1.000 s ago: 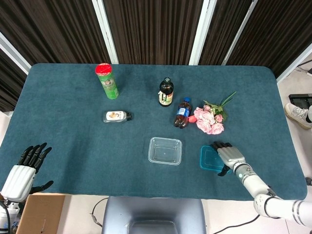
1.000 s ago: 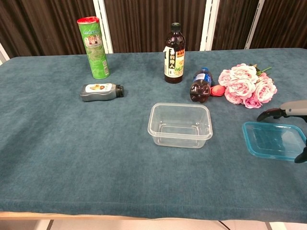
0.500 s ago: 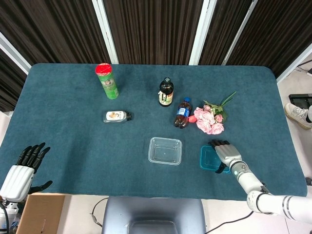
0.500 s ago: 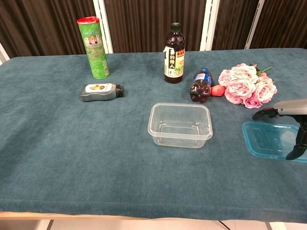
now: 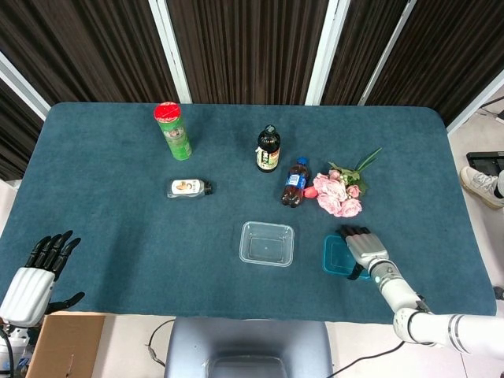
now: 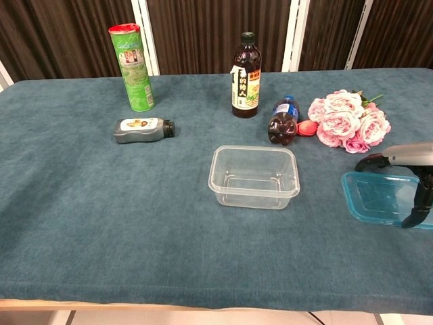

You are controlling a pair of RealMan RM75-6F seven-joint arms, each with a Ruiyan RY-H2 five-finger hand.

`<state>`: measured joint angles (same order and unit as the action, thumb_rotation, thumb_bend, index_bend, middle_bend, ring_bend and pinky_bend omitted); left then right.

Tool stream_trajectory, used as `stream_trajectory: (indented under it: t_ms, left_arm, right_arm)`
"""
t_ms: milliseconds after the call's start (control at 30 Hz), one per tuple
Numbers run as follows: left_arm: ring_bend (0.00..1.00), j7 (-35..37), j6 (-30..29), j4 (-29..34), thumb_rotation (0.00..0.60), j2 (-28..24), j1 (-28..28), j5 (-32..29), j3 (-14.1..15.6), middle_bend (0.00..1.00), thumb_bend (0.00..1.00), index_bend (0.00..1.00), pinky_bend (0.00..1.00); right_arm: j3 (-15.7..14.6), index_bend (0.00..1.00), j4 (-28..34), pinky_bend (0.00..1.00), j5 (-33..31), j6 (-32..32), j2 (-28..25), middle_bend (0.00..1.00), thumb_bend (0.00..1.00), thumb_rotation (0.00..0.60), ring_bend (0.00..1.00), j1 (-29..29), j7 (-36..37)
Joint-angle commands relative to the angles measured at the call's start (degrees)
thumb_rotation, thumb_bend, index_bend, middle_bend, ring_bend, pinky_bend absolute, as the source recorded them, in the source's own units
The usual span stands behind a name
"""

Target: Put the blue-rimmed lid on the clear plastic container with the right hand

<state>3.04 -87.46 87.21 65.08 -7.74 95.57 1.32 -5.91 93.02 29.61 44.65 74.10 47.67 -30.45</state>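
- The blue-rimmed lid (image 6: pixel 385 198) is seen lying flat on the table (image 6: pixel 101 223) at the lower right of the chest view, well apart from the clear plastic container (image 6: pixel 254 177), which stands open and empty near the middle of the frame.
- The right hand (image 5: pixel 363 248) is placed over the lid, fingers stretched across its top, and one dark finger is seen hanging down at the lid's near right edge in the chest view; whether the lid is truly pinched cannot be told (no lift is visible, the lid seems flat on the cloth).
- The left hand (image 5: pixel 33 279) is held at the lower left corner of the head view, over the table's front left corner, fingers spread and nothing in it.
- The step in hand is judged to be the grasp of the lid. It is done well if the rim is caught between thumb and fingers at one long edge, since a thin flat lid on soft cloth is hard to get under.
- The lid should be kept level when it is raised, then carried toward the left of the frame and lowered squarely, so that its corners are matched with the container's corners.
- Care is needed near the pink flowers (image 6: pixel 348 120) and the small cola bottle (image 6: pixel 282 120) lying above in the frame.
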Motion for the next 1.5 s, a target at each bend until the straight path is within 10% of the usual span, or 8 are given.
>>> stream_trajectory:
  t_ms: [33, 467, 933, 1500]
  left_arm:
    - [0.0, 0.05, -0.07, -0.05, 0.6, 0.0, 0.04, -0.01, -0.01, 0.0, 0.44, 0.0, 0.08]
    - [0.0, 0.34, -0.25, -0.02, 0.6, -0.12, 0.12, 0.02, 0.01, 0.0, 0.44, 0.0, 0.08]
    - [0.0, 0.66, -0.31, 0.02, 0.6, -0.25, 0.11, 0.0, -0.05, 0.0, 0.44, 0.0, 0.08]
    - [0.0, 0.99, -0.39, -0.04, 0.6, -0.3, 0.13, -0.1, -0.13, 0.0, 0.44, 0.0, 0.08]
  right_arm:
    - [-0.15, 0.18, -0.08, 0.0, -0.35, 0.26, 0.21, 0.04, 0.13, 0.6, 0.0, 0.22, -0.25]
    - [-0.96, 0.26, -0.44, 0.0, -1.91, 1.04, 0.96, 0.16, 0.13, 0.6, 0.01, 0.94, -1.26]
    - [-1.43, 0.63, 0.03, 0.01, -2.57, 4.0, 1.65, 0.46, 0.14, 0.6, 0.38, 1.16, -3.11]
    - [0.31, 0.83, 0.77, 0.31, 1.04, 8.2, 2.05, 0.61, 0.26, 0.6, 0.57, -0.82, -2.81]
